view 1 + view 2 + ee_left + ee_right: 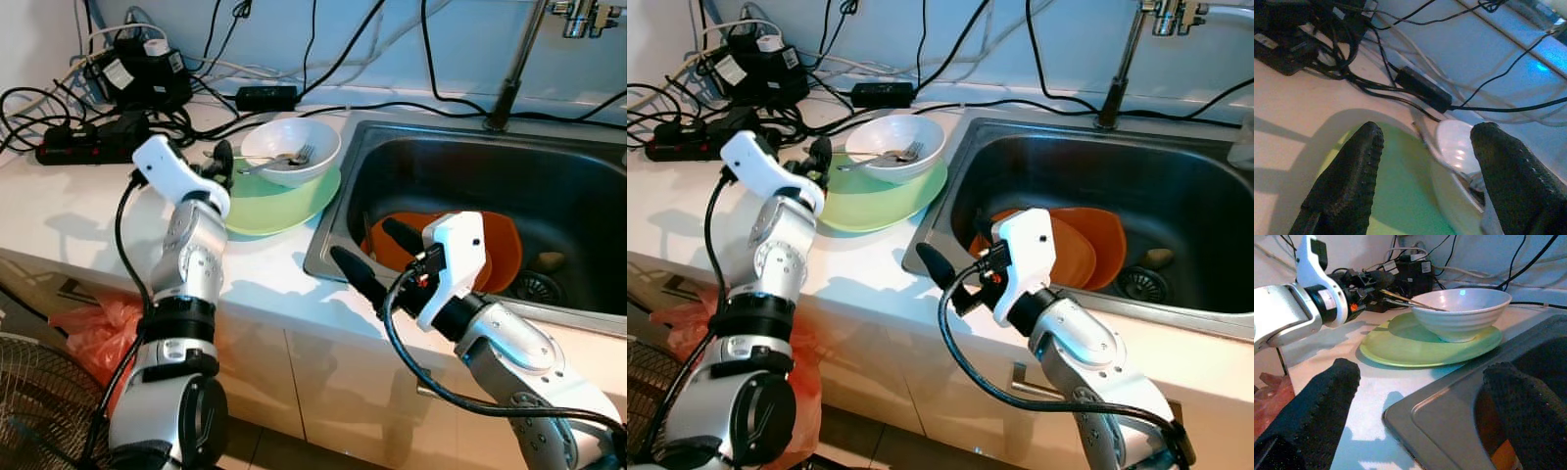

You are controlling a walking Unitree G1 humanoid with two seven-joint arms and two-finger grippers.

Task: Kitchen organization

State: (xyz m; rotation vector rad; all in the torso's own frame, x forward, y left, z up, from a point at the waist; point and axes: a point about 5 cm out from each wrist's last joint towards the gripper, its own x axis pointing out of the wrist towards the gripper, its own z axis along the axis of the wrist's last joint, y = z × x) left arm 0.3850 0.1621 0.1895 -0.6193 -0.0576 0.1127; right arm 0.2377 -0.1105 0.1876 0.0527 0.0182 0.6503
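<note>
White bowl (893, 147) on green plate (877, 201)

A white ribbed bowl (291, 149) sits on a pale green plate (279, 204), with a silver fork (277, 160) across it. The counter (69, 211) is white, the sink (460, 166) dull steel grey, an orange plate (500, 250) inside it. Black cables (59, 122) tangle behind. Both hands' textured fingers (1347, 181) are black.

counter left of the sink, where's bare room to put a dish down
Bare worktop runs along the front edge, bordered by the green plate, the sink rim and the left gripper. The back is crowded: a power strip, adapters and tangled cables. The white bowl with a fork sits on the plate.
</note>
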